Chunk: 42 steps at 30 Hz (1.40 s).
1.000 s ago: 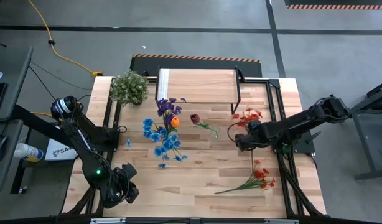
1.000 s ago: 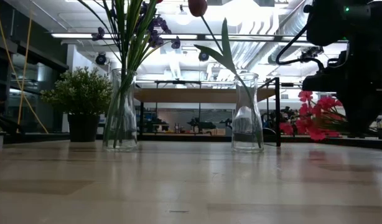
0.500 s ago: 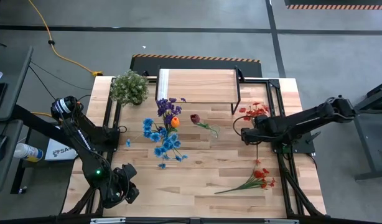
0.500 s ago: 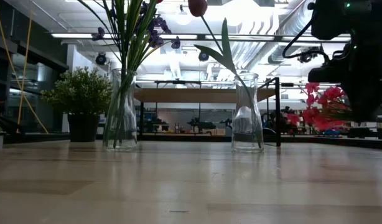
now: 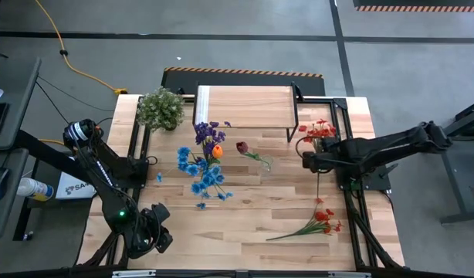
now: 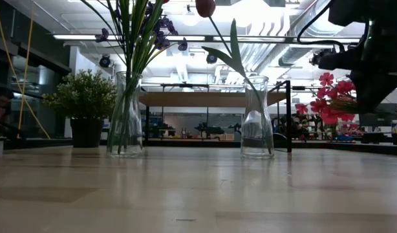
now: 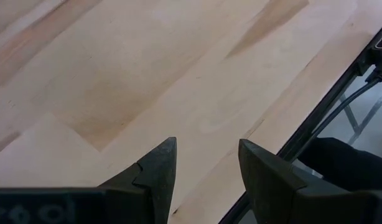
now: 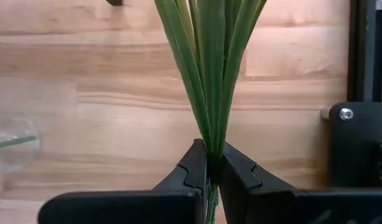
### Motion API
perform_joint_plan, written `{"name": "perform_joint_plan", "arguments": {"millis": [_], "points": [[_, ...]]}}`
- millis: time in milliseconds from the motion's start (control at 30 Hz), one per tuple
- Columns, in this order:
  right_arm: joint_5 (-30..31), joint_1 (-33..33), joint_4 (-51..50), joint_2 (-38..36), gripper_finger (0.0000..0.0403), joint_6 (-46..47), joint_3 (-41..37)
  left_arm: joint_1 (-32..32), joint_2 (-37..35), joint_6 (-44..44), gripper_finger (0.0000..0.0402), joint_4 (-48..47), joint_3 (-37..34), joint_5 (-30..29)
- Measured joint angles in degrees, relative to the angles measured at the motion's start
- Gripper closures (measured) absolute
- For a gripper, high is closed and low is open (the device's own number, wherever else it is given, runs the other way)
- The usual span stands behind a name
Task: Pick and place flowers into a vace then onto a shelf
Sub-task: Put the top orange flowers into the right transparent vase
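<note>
Since a second ago my right gripper [image 5: 308,161] has carried its red flowers [image 5: 317,132] away from the middle of the table [image 5: 245,232] toward the right edge and farther back, and in the low view the blooms now sit higher than they did. Its fingers [image 8: 197,167] are pinched tight on the bundle of green stems [image 8: 209,68], which fan out from the grip, and the red heads hang in the air just off the shelf's [image 5: 245,106] right legs, near the black rail at the table's right side.

I see two glass vases on the table in front of the shelf. One vase [image 6: 126,114] holds the blue, purple and orange flowers [image 5: 202,158]. The other vase [image 6: 257,117], closer to my right gripper, holds a single dark maroon flower [image 5: 242,146] with a leaf. A second spray of red flowers [image 5: 323,218] lies flat on the table near the front right. A potted plant [image 5: 160,108] stands at the back left, beside the shelf, whose top is bare.

My left gripper [image 5: 154,235] waits at the front left corner of the table, fingers [image 7: 158,168] partly open above bare wood and holding nothing.
</note>
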Motion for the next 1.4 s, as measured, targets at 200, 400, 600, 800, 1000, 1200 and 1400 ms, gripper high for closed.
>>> {"name": "perform_joint_plan", "arguments": {"millis": [200, 400, 600, 800, 1000, 1200, 1400], "points": [[0.2, 0.2, 1.3, -3.6, 0.0387, -0.4, 0.0, 0.0, 0.0, 0.0, 0.0195, 0.5, 0.0, 0.0], [1.0, 0.7, 4.2, -6.6, 0.0387, -1.3, 0.1, 0.0, 0.0, 0.0, 0.0195, 0.5, 0.0, 0.0], [3.1, 1.2, 5.0, -7.6, 0.0387, -3.6, 3.3, 0.0, 0.0, -0.9, 0.0195, 0.5, 0.0, 0.0], [8.2, 2.7, 4.6, -7.6, 0.0387, -7.6, 10.0, 0.0, 0.0, -1.2, 0.0195, 0.5, 0.0, 0.0], [13.3, 3.3, 4.2, -7.5, 0.0391, -11.8, 16.0, 0.0, 0.0, -1.2, 0.0195, 0.5, 0.0, 0.0], [17.0, 3.3, 4.2, -7.5, 0.0392, -14.9, 20.0, 0.0, 0.0, -1.2, 0.0195, 0.5, 0.0, 0.0], [21.0, 3.3, 8.5, -7.5, 0.0393, -19.6, 22.0, 0.0, 0.0, -1.2, 0.0195, 0.5, 0.0, 0.0]]}}
